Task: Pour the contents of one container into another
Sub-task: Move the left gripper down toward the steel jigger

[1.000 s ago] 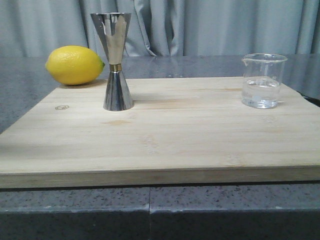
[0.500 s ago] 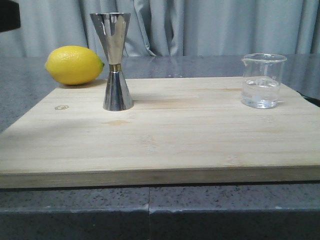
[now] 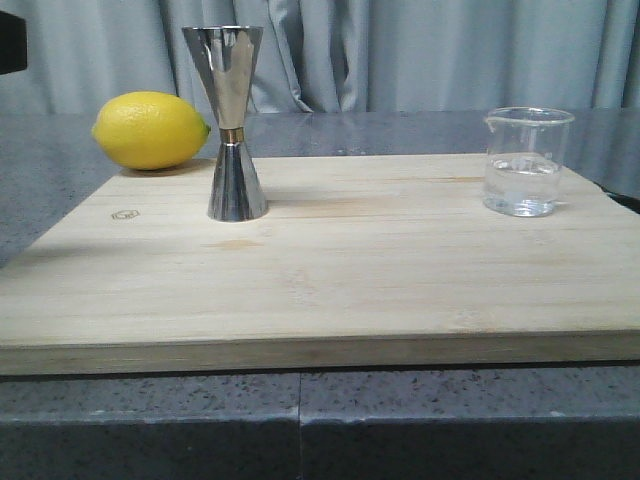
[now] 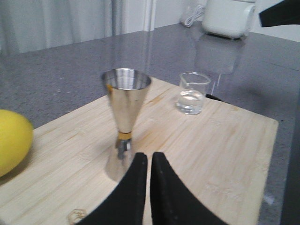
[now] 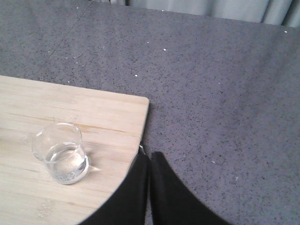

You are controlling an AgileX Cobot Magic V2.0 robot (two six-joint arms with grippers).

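Observation:
The clear glass beaker (image 3: 526, 162) stands upright at the right of the wooden board (image 3: 330, 270), with clear liquid in its lower part. The steel hourglass jigger (image 3: 232, 122) with a gold waist band stands upright at the board's left. In the left wrist view my left gripper (image 4: 149, 156) is shut and empty, just short of the jigger (image 4: 124, 117), with the beaker (image 4: 192, 93) farther off. The right wrist view has my right gripper (image 5: 149, 155) shut and empty over the board's corner edge, beside the beaker (image 5: 61, 153) and apart from it.
A yellow lemon (image 3: 150, 130) lies behind the board's left corner, beside the jigger. Dark speckled countertop (image 5: 225, 93) surrounds the board. A white appliance (image 4: 228, 16) stands at the far counter edge. A dark piece of the left arm (image 3: 10, 42) shows at the front view's top left.
A dark piece of the left arm has come into the front view's top left corner and sunk lower. The beaker, jigger and lemon have stayed put.

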